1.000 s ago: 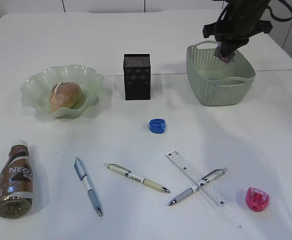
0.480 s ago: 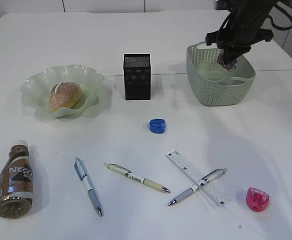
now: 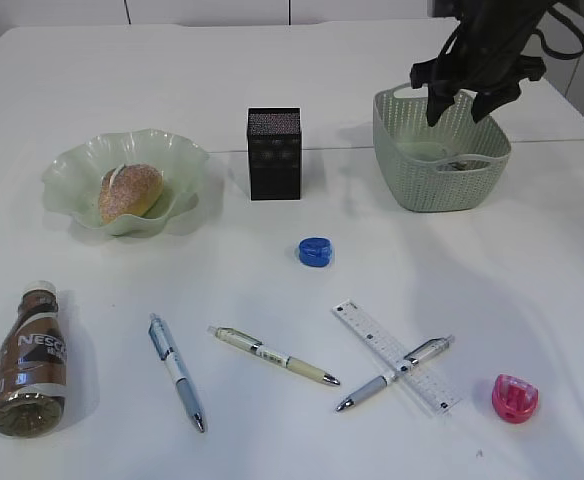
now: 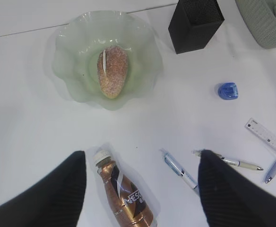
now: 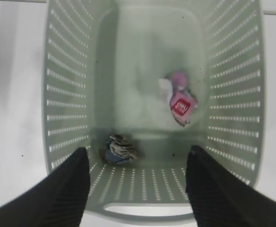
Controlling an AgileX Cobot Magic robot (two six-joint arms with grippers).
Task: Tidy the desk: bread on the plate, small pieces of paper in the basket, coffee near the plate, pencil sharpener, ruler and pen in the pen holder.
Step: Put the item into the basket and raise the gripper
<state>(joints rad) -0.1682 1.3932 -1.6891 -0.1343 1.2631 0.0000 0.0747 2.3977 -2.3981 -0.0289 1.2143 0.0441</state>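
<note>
My right gripper hangs over the green basket, jaws spread wide and holding nothing. Inside, a crumpled pink paper with a red label sits right of middle, clear of the slotted walls; a darker wad lies against the near wall. My left gripper is wide too.

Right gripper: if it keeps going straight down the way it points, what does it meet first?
Probably the basket floor, between the pink paper scrap and the grey scrap; depth is unclear.
</note>
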